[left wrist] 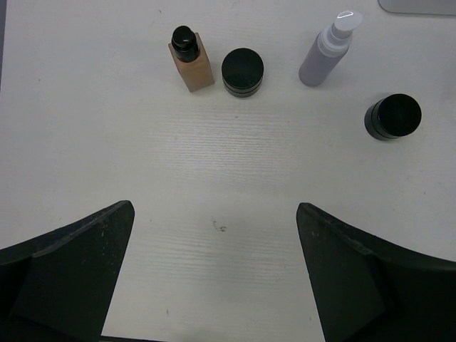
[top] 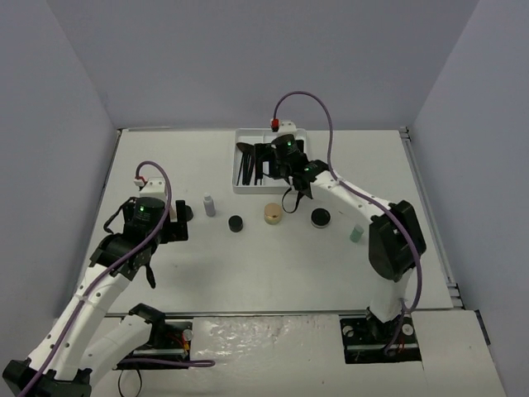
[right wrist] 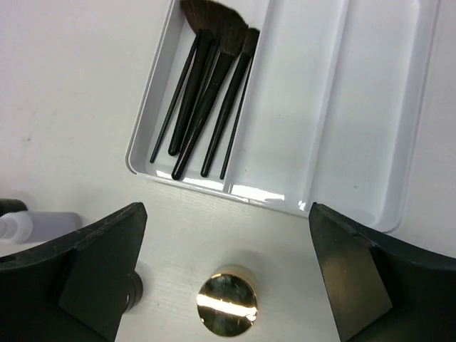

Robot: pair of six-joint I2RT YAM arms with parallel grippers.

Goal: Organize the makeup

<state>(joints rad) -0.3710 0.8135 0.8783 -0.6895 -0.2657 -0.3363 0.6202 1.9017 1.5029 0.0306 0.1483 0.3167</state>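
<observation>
Several thin black brushes [right wrist: 206, 100] lie in the left compartment of the white tray [right wrist: 370, 107]. My right gripper [right wrist: 226, 242] hangs open above the tray's near edge with nothing between its fingers, and the gold jar [right wrist: 227, 305] stands on the table just below it. In the left wrist view a tan bottle [left wrist: 192, 59], a black compact [left wrist: 242, 71], a pale lavender bottle [left wrist: 328, 51] and another black compact [left wrist: 392, 116] stand ahead of my open, empty left gripper [left wrist: 215, 228]. From above, the right gripper [top: 279, 172] is over the tray [top: 273, 188].
A third black compact [top: 321, 218] and a pale green bottle [top: 356, 234] stand on the table right of the gold jar [top: 273, 214]. The left gripper [top: 178, 225] sits at the left end of the row of cosmetics. Grey walls enclose the table.
</observation>
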